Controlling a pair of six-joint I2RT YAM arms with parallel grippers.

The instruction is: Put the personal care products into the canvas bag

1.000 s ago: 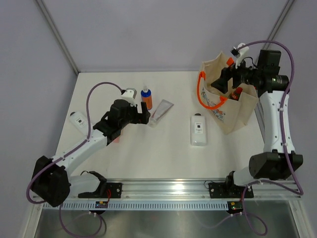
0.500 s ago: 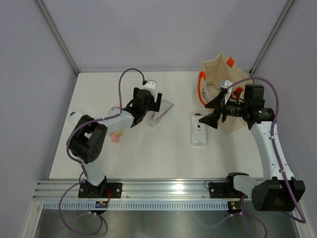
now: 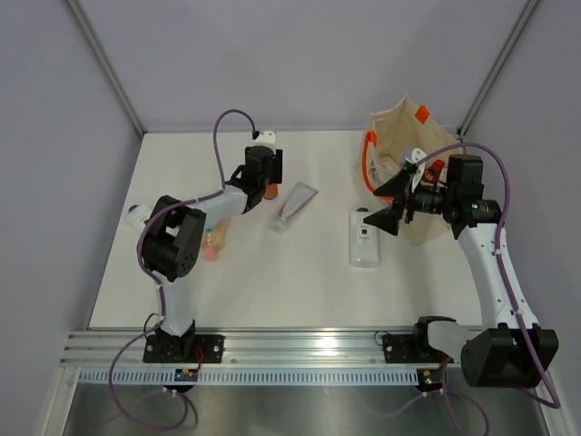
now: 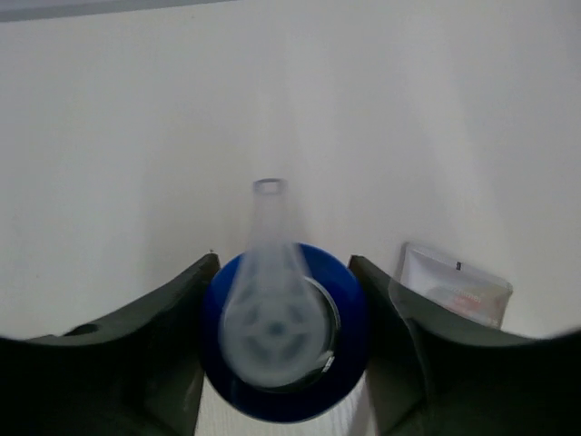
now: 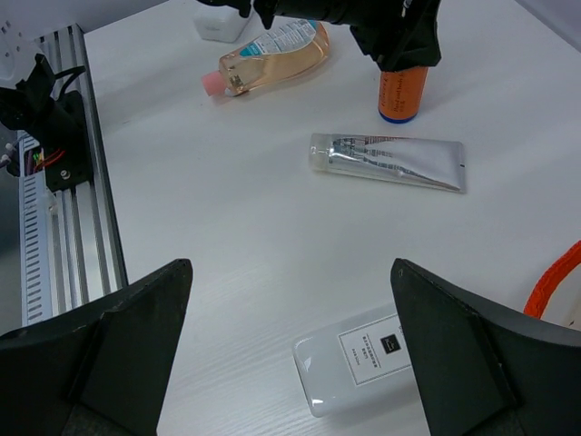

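We saw the left gripper clenched on the blue cap of the orange bottle, which stood upright on the surface. Just beside that bottle lay the silver tube, and the peach tube lay near it on the other side. Well apart from the bottle, the right gripper hung spread wide, holding nothing, over the white bottle. The bag stood farthest from the orange bottle.
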